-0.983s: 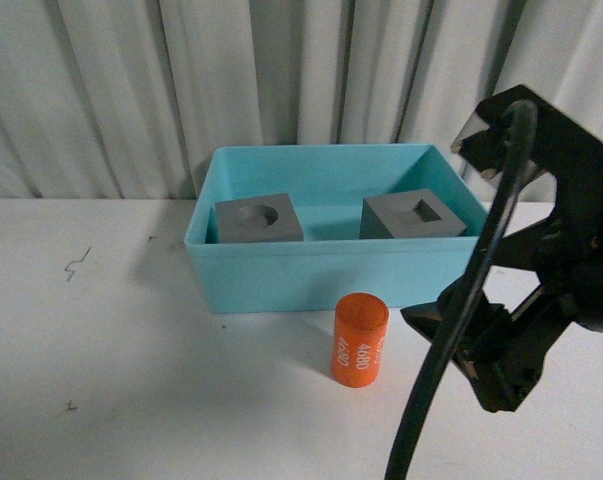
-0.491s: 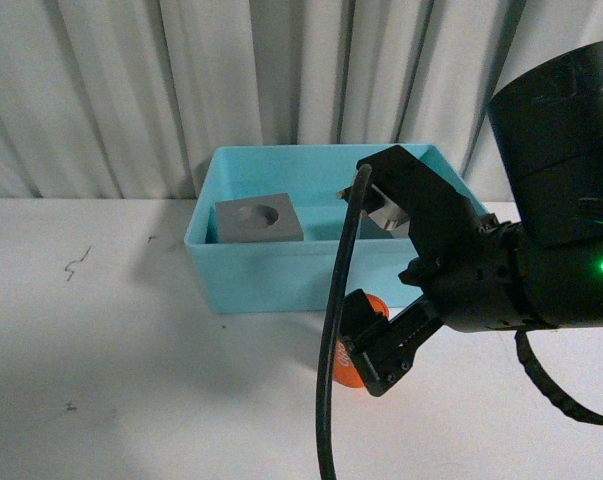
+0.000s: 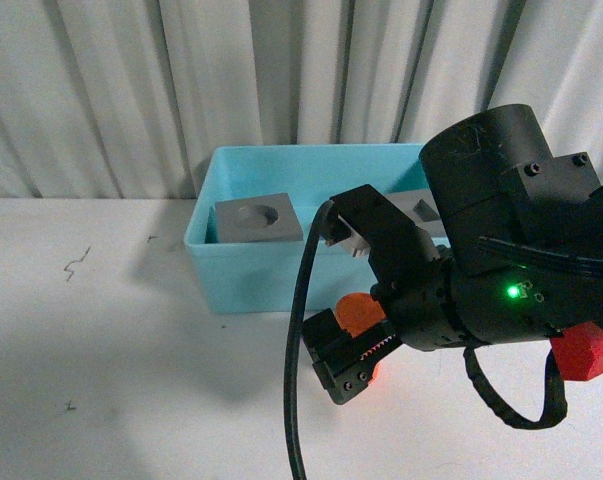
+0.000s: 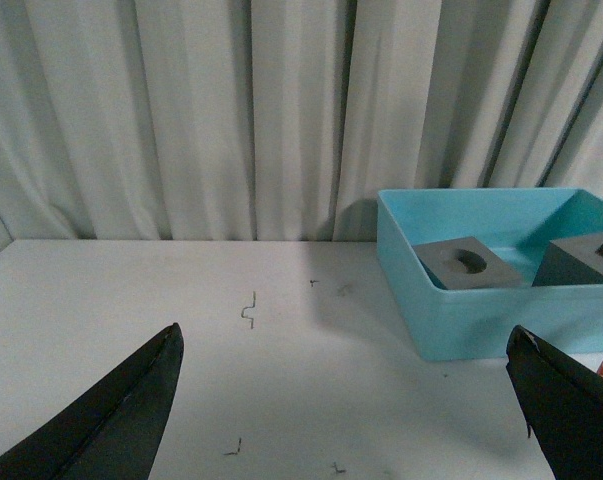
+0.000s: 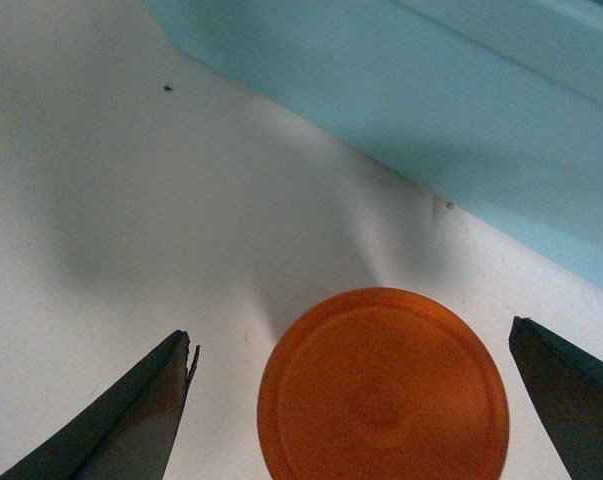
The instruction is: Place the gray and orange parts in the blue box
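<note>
The blue box (image 3: 251, 272) stands at the back of the white table. Inside it sit a gray cube with a round recess (image 3: 258, 218) and a gray cube with a square recess (image 3: 424, 207), the latter mostly hidden behind my right arm. The orange cylinder (image 3: 359, 309) stands upright on the table just in front of the box. My right gripper (image 3: 356, 345) is open down around it; in the right wrist view the cylinder's round top (image 5: 383, 390) lies between the spread fingers of the gripper (image 5: 351, 335), untouched. My left gripper (image 4: 351, 400) is open and empty over bare table, with the box (image 4: 451, 320) off to one side.
A pleated white curtain (image 3: 131, 90) closes the scene right behind the box. My right arm's black body and cable (image 3: 296, 380) fill the right front of the table. A red piece (image 3: 586, 352) shows at the arm's right edge. Small dark marks (image 4: 249, 308) dot the tabletop.
My right arm has swung left and down from the table's right side until its open gripper is down around the orange cylinder. It now covers most of the square-recess cube. Nothing else moved.
</note>
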Controlling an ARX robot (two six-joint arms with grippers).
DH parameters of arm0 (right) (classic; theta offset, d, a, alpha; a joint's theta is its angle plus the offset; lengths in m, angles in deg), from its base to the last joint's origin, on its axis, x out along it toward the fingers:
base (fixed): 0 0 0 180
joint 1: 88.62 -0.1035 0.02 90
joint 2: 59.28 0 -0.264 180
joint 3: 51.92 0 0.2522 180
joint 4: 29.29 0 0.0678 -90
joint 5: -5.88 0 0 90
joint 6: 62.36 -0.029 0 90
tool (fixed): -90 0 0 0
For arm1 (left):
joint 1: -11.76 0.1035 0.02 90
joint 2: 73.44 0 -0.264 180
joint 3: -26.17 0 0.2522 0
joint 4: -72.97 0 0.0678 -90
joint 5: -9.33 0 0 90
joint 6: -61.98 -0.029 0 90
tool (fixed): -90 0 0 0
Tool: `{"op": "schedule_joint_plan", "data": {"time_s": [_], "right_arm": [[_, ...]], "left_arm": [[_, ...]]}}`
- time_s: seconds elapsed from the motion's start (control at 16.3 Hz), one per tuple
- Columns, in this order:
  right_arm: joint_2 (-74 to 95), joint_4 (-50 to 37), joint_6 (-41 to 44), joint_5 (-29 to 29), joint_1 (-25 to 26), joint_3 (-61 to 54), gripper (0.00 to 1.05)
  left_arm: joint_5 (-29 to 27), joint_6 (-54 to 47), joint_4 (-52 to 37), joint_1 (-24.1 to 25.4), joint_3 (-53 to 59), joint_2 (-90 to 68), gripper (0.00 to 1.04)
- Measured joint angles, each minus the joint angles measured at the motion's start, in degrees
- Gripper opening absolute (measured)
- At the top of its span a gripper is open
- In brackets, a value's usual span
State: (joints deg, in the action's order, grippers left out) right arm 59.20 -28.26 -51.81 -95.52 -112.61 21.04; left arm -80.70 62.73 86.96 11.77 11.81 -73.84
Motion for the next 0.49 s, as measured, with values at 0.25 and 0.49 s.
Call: {"op": "schedule_joint_plan", "data": {"time_s": [0.25, 0.49], "right_arm": [[0.1, -0.7, -0.2, 0.7, -0.4, 0.1, 0.58], [-9.5, -3.4, -1.5, -1.6, -0.5, -5.1, 0.48]], "left_arm": [[0.0, 0.0, 0.0, 0.0, 0.0, 0.0, 0.98], [0.0, 0.0, 0.0, 0.0, 0.0, 0.0, 0.98]]}}
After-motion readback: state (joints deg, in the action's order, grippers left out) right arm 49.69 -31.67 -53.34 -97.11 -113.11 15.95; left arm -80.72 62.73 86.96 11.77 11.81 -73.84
